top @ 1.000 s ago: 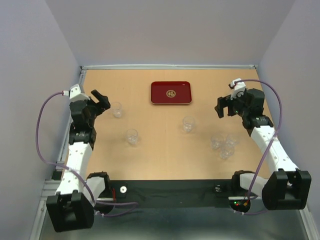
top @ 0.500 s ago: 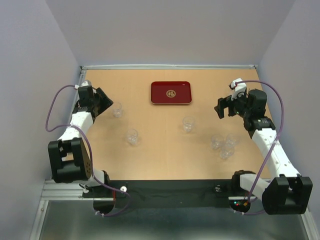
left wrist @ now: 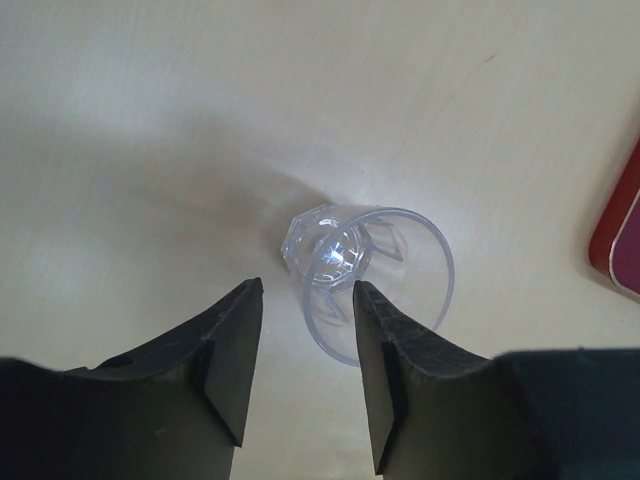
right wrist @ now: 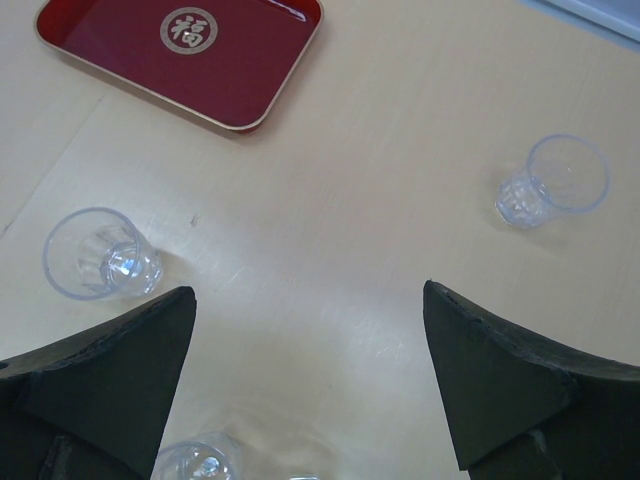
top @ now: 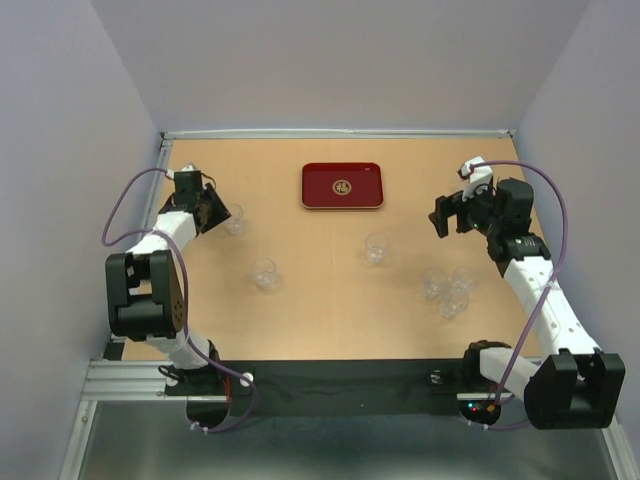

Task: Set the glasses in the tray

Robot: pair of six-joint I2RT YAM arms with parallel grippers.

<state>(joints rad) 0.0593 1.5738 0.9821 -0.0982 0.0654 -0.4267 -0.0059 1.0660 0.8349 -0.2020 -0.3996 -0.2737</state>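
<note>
In the top view, the left gripper [top: 212, 210] has been swung in to the glass [top: 234, 220] left of the empty tray [top: 320, 190]. In the left wrist view, its jaws have been half narrowed, with the glass [left wrist: 370, 270] just beyond the fingertips and not yet pinched. In the right wrist view, the right gripper [right wrist: 308, 295] is held spread wide and empty

High overhead view of whole table [top: 330, 300]; two close downward wrist views; tray [top: 342, 186] in all three.
</note>
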